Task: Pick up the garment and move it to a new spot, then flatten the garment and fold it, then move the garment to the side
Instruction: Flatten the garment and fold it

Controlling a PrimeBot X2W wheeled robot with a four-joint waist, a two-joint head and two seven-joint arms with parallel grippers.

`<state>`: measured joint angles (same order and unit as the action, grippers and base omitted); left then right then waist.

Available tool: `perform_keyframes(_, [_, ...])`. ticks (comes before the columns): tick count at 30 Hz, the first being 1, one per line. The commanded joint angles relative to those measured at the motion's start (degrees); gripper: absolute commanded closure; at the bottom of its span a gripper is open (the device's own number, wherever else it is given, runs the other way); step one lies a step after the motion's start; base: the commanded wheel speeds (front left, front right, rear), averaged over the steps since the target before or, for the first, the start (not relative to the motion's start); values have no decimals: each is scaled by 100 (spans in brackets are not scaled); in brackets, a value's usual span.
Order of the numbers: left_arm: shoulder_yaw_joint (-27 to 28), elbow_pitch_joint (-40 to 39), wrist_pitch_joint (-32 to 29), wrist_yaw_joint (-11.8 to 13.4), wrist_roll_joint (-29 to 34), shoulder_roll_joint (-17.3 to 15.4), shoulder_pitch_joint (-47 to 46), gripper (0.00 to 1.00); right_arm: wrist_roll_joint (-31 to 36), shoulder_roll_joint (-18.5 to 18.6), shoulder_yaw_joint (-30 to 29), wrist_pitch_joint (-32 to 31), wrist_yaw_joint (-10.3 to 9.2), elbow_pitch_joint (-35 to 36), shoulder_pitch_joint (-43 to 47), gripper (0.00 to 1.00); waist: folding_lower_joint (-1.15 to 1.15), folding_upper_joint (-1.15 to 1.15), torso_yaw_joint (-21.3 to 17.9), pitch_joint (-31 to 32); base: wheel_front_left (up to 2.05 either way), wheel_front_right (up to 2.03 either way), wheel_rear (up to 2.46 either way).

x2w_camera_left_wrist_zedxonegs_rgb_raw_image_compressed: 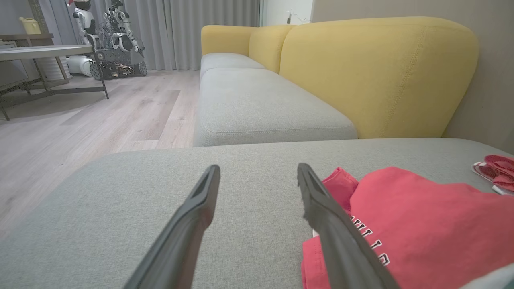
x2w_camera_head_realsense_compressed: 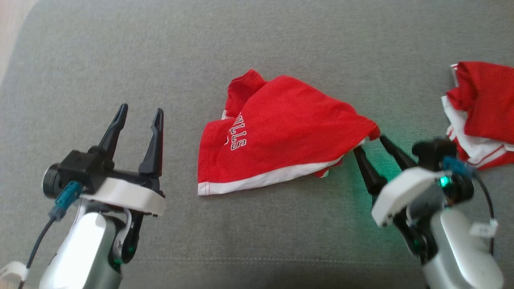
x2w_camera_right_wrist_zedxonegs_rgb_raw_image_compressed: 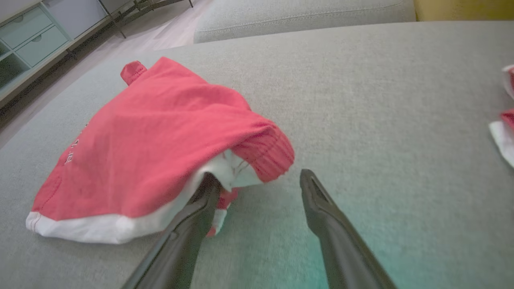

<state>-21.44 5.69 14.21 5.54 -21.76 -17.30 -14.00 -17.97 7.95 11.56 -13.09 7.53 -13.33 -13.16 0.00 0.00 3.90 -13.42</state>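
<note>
Red jersey-type garment sits crumpled in the middle of the grey cushion, with another red-and-white pile off to the right. Looks to me like the right gripper has just let go of the garment. I'd push the right gripper in further so the ribbed corner sits deep between the fingers before closing again, or it'll pinch one layer. Its jaws are wide apart, one finger tucked under the white hem, the other over bare cushion, gripping nothing. Left gripper hovers spread wide, empty, clear of the cloth.
</note>
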Motion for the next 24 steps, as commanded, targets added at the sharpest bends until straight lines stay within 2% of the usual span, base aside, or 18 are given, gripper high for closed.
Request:
perform_keyframes(1, [258, -160, 50, 36, 33, -143, -92, 0, 24, -2, 66, 74, -4, 241, 105, 0, 0, 0, -60, 70, 0, 0, 0])
perform_keyframes(8, [375, -281, 55, 234, 16, -214, 222, 0, 172, -76, -348, 62, -4, 1189, 804, 0, 0, 0, -249, 327, 0, 0, 0])
perform_keyframes(13, [458, -408, 40, 426, 47, -276, 399, 0, 385, -302, -870, 391, -4, 2008, 1031, 0, 0, 0, -300, 513, 0, 0, 0])
perform_keyframes(24, [469, -660, -101, 690, 37, -348, 952, 0, 702, -449, -860, 595, -4, 2427, 1378, 0, 0, 0, -345, 893, 0, 0, 0])
